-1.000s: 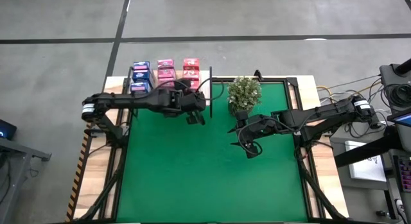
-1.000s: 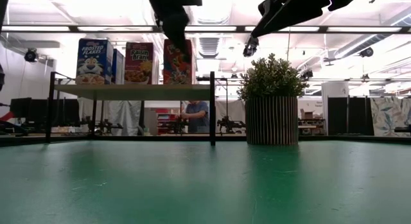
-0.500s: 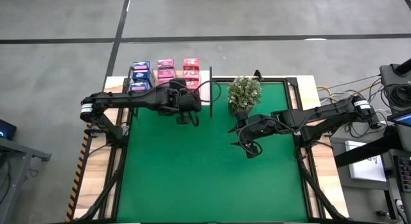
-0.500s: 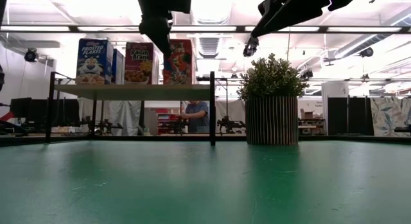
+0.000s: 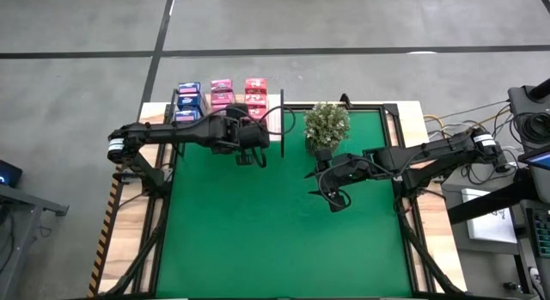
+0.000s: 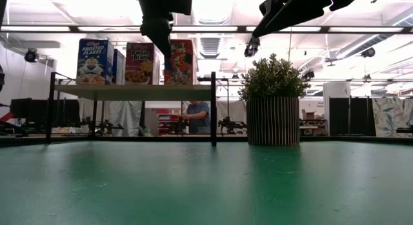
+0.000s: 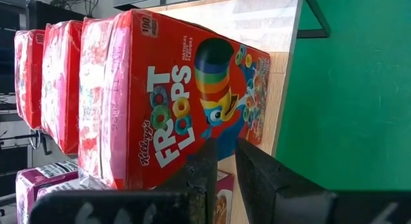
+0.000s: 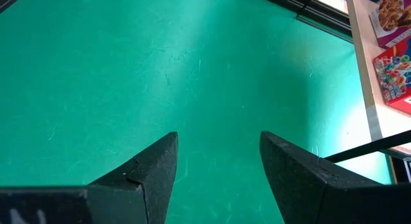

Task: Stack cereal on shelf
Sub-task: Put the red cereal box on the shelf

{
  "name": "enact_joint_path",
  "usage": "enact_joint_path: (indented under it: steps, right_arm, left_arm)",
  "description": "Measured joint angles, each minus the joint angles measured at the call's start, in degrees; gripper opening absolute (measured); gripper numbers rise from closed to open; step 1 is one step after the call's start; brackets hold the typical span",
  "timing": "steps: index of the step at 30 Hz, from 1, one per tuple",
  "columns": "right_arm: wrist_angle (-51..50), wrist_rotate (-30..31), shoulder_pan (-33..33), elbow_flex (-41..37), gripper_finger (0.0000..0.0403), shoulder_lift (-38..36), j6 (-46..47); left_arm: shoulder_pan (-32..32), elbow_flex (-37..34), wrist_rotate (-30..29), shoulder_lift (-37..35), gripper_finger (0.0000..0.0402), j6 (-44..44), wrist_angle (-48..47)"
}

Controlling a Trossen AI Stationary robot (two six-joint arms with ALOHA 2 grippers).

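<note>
The cereal boxes stand upright in rows on the shelf, a pale board at the table's far left: blue ones and pink ones. In the left wrist view the nearest is a red Froot Loops box, resting on its bottom edge. My left gripper hangs just on the near side of the shelf, above board height, shut to a narrow slit with nothing in it. My right gripper hovers open over the green mat, near the plant.
A small potted plant stands right of the shelf's black upright. The green mat fills the middle and near part of the table. A person shows in the room far behind the shelf.
My left gripper has shifted toward the table's left edge, along the front of the shelf, and tipped further downward; its fingers stayed shut. In the last half second it has kept nearly still. The boxes have not moved.
</note>
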Motion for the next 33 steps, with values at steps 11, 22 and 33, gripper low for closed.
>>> enact_joint_path:
  steps: [11,22,33]
  right_arm:
    - [0.0,0.0,0.0,0.0,0.021,0.0,-0.02]
    - [-0.02,0.0,0.0,0.0,0.021,0.02,-0.2]
    - [0.0,0.0,0.0,0.0,0.021,0.04,-0.17]
  left_arm:
    - [0.41,0.0,-0.02,0.0,0.004,0.06,0.0]
    - [0.91,0.0,-0.02,0.0,0.004,0.97,0.07]
    - [0.98,0.0,0.0,0.0,0.004,1.49,0.25]
